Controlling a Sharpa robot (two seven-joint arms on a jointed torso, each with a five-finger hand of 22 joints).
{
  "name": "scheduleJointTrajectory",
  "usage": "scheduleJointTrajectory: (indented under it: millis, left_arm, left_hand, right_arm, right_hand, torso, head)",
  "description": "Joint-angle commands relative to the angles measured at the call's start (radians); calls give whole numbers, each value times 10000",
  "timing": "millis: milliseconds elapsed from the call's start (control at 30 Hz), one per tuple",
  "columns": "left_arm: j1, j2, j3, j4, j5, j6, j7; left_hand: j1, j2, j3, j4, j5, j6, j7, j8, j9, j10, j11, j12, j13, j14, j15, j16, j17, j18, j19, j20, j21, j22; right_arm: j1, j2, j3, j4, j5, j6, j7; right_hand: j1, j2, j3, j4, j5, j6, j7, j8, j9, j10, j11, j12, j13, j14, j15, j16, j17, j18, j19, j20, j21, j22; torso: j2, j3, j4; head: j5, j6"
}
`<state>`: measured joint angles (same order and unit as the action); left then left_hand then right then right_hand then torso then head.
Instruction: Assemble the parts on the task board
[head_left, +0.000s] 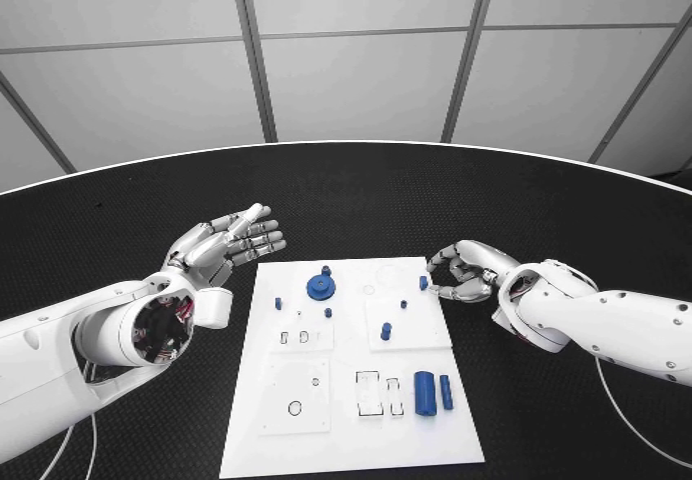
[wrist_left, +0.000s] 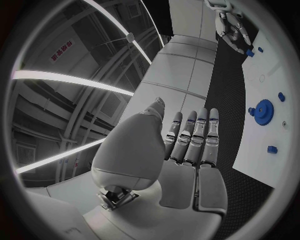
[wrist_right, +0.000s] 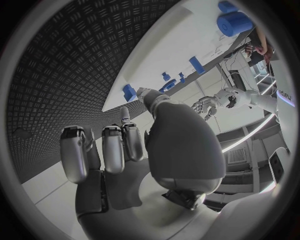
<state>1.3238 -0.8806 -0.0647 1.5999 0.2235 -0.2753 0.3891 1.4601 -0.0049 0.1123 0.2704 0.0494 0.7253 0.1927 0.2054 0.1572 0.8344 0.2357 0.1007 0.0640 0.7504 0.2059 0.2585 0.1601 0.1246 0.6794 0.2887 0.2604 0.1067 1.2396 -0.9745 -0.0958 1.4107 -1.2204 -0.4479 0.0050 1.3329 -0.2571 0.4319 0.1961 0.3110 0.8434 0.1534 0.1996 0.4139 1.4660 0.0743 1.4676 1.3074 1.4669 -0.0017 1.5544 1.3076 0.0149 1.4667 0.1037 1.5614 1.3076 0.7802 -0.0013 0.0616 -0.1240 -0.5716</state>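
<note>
1. The left hand (head_left: 231, 243) is open, fingers spread, holding nothing, beside the task board (head_left: 325, 440).
2. The right hand (head_left: 464, 270) curls near a small blue part (head_left: 424, 283); whether it grips is unclear.
3. The blue gear (head_left: 320, 288) seems seated; the cylinder (head_left: 424, 392) lies loose, so most remains.

The table (head_left: 346, 190) was black and wide, and it filled most of the head view from the left edge to the right edge. Its surface carried a fine raised diamond pattern, which was seen most clearly in the right wrist view (wrist_right: 62, 75). A thin white rim (head_left: 361, 143) ran along the far edge of the table in a smooth curve and came down toward both sides. Behind the far edge stood a wall of large pale grey panels (head_left: 361, 70). Dark narrow seams (head_left: 260, 70) divided the panels, some of them upright and some slanted.
</note>
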Motion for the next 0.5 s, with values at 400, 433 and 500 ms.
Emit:
scheduleJointTrajectory:
  millis: [400,433,500]
  left_arm:
    - [0,-18,0,3,0,2,2]
    - [0,-19,0,2,0,4,2]
    - [0,-21,0,-1,0,5,1]
  left_hand:
    - [39,-43,19,18,7,-52,925,-52,-7,14,28,-45,-2,24,-15,-64,-16,169,75,19,-26,-16]
    - [39,-43,19,18,7,-52,925,-52,-7,14,28,-45,-2,24,-15,-64,-16,169,75,19,-26,-16]
    - [39,-43,19,18,7,-52,925,-52,-7,14,28,-45,-2,24,-15,-64,-16,169,75,19,-26,-16]
  right_arm:
    - [-125,313,0,-270,5,-189,-177]
    - [-126,323,0,-281,5,-202,-192]
    - [-128,332,1,-290,5,-224,-213]
  right_hand:
    - [38,-27,-43,-2,27,-1,8,-35,-33,262,-46,84,1743,966,-62,56,2300,-134,1010,-67,49,2581]
    - [38,-27,-43,-2,27,-1,8,-35,-33,262,-46,84,1743,966,-62,56,2300,-134,1010,-67,49,2581]
    - [39,-14,-40,0,30,1,11,-36,-34,259,-45,79,1738,966,-60,56,2299,-134,1011,-67,50,2583]
  torso:
    - [0,0,-5]
    - [0,1,1]
    - [1,2,0]
  head:
    - [74,-69]
    - [73,-82]
    - [78,-82]
